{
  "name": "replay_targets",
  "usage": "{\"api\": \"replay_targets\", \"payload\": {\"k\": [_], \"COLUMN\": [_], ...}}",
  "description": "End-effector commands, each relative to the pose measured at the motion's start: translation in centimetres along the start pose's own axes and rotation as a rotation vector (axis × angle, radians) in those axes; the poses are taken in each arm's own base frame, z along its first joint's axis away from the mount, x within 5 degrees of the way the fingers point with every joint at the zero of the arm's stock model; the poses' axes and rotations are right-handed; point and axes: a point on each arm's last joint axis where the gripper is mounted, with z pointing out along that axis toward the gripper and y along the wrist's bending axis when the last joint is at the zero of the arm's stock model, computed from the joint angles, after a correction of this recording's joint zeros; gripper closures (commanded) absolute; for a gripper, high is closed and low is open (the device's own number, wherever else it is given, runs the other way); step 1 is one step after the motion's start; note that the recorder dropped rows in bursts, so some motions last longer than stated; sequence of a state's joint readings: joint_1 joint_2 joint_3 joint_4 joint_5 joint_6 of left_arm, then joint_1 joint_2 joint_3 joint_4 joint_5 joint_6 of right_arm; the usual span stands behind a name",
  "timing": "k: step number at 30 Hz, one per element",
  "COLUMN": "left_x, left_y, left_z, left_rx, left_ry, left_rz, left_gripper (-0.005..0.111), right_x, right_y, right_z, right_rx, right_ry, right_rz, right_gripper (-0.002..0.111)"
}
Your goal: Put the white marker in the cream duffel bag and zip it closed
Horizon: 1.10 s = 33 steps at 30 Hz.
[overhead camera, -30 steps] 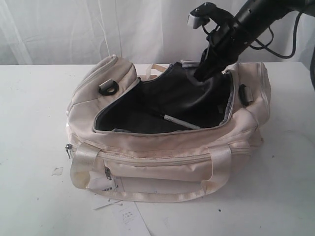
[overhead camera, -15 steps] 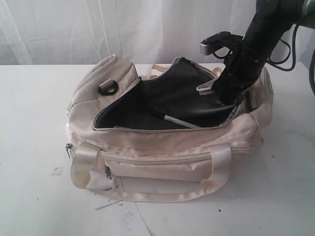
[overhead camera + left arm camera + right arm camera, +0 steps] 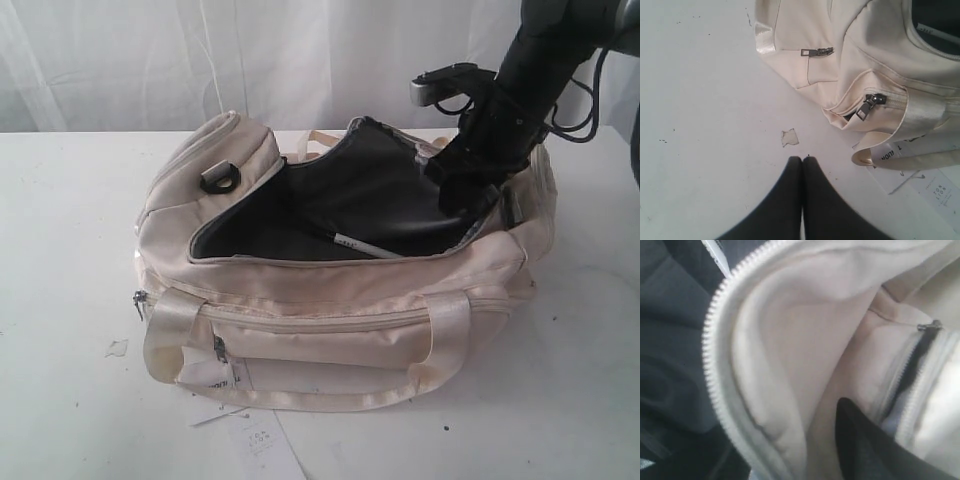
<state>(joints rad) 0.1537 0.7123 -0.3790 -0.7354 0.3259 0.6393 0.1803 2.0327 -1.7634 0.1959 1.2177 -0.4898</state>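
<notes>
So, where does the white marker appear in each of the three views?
Exterior view: the white marker lies inside the cream duffel bag, near the front rim of its opening.
Left wrist view: a short piece of the marker shows just inside the bag's rim.
Right wrist view: a pale sliver beyond the zipper teeth is perhaps it; I cannot be sure.
Shared landmark: the bag's black lining.

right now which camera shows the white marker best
The exterior view: the white marker lies nearly whole in sight on the black lining of the cream duffel bag. The left wrist view catches only a short stretch of barrel; the right wrist view, a sliver that may be it.
</notes>
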Motion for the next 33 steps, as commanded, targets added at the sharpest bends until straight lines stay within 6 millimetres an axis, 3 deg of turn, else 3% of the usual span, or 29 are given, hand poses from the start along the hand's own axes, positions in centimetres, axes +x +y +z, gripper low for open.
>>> {"api": "replay_targets", "payload": {"k": [1, 7, 12, 15, 22, 26, 33], "left_x": [0.3, 0.2, 0.2, 0.2, 0.2, 0.2, 0.3], "left_y": [-0.2, -0.2, -0.1, -0.1, -0.1, -0.2, 0.0], "left_z": [0.0, 0.0, 0.0, 0.0, 0.0, 0.0, 0.0], "left_rx": [0.023, 0.015, 0.013, 0.013, 0.013, 0.015, 0.003], "left_ry": [0.019, 0.011, 0.008, 0.008, 0.008, 0.01, 0.013], "left_rz": [-0.009, -0.009, -0.009, -0.009, -0.009, -0.009, 0.01], "left_gripper": [0.107, 0.107, 0.107, 0.107, 0.107, 0.107, 0.107], "right_x": [-0.4, -0.1, -0.1, -0.8, -5.0, -5.2, -5.6], "right_y": [-0.1, -1.5, -5.2, -6.7, -8.2, -9.4, -10.0], "right_z": [-4.0, -8.7, -9.1, -8.2, -4.7, -1.5, 0.8], "right_rx": [0.061, 0.132, 0.18, 0.105, -0.129, -0.168, -0.18], "right_ry": [-0.092, -0.209, -0.317, -0.353, -0.449, -0.394, -0.401], "right_rz": [-0.024, 0.01, 0.16, 0.213, 0.237, 0.382, 0.415], "right_gripper": [0.062, 0.062, 0.062, 0.062, 0.062, 0.062, 0.062]}}
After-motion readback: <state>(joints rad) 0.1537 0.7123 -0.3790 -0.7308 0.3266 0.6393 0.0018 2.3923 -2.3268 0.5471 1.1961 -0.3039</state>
